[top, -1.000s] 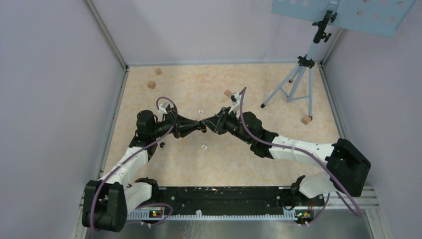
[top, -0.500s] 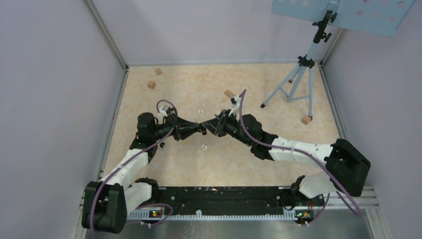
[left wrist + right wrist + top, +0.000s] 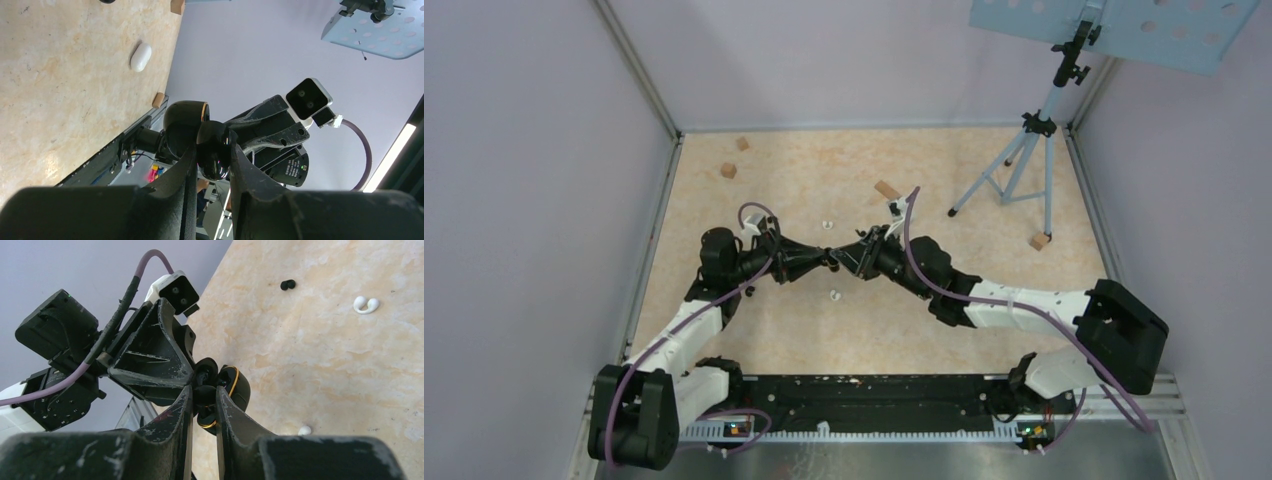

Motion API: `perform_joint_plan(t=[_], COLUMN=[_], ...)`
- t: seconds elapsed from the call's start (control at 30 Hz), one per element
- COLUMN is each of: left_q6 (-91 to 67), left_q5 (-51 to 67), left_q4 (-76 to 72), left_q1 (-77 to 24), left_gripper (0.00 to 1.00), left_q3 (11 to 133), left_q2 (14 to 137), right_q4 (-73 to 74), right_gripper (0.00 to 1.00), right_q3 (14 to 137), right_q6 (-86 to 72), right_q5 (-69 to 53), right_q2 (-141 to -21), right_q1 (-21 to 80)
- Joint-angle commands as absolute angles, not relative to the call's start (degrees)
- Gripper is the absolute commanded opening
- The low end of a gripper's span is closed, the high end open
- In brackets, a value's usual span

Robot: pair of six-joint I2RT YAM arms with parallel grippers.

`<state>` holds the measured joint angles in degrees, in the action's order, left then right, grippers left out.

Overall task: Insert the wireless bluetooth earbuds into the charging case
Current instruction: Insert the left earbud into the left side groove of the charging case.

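Right now the left jaws, narrowly parted, clamp a glossy black oval plastic charging case [image 3: 215,156] and hold it up off the tabletop [image 3: 944,180]. The right jaws are almost closed at the case's gold-rimmed mouth, though I can't make out what they pinch. It's too dark to tell whether a bud sits in its well yet.

Doing it well, IMO:
- Keep the charging case dead steady, since the shell is glossy and could slip or twist in the left jaws.
- If a bud still has to go in, and w/ the lid open, line its stem up w/ the well and push straight in, w/o any sideways lever.
- Use light force w/ the right jaws, and let go only once whatever they hold stays put.

Around the charging case:
- One white plastic earbud [image 3: 828,225] lies on the tabletop just beyond the case, and a second white earbud [image 3: 834,295] on its near side.
- Two loose black buds [image 3: 287,284] and a white pebble-shaped case [image 3: 140,56] lie well apart from it.
- Tan wooden blocks [image 3: 728,170] sit well apart, mostly far side.
- A blue-grey tripod stand [image 3: 1024,150] stands far right of the case.

Nothing loose blocks the way. The real nuisance is crowding: both sets of jaws meet tip to tip at the case, hiding the well from both wrist views.
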<state>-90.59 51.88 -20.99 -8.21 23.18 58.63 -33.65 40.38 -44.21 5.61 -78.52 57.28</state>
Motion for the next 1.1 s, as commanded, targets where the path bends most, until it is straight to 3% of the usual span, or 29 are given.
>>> perform_joint_plan(t=[0.0, 0.47, 1.07], left_q6=[-92.13, -92.44, -90.92], left_q5=[50.88, 50.80, 51.26], left_q4=[-25.56, -25.44, -24.62], left_q1=[-8.16, -8.09, -8.09], left_gripper=[0.00, 0.00, 0.00], left_q3=[23.74, 24.31, 25.36], left_q2=[57.04, 56.79, 56.51], right_q4=[-33.30, -32.40, -31.01], right_gripper=[0.01, 0.06, 0.27], right_q3=[38.71, 37.57, 39.29], right_q6=[-43.83, -42.64, -41.04], right_q5=[5.58, 6.31, 6.23], right_q2=[-77.65, -77.55, -78.11], right_q1=[58.76, 59.97, 60.34])
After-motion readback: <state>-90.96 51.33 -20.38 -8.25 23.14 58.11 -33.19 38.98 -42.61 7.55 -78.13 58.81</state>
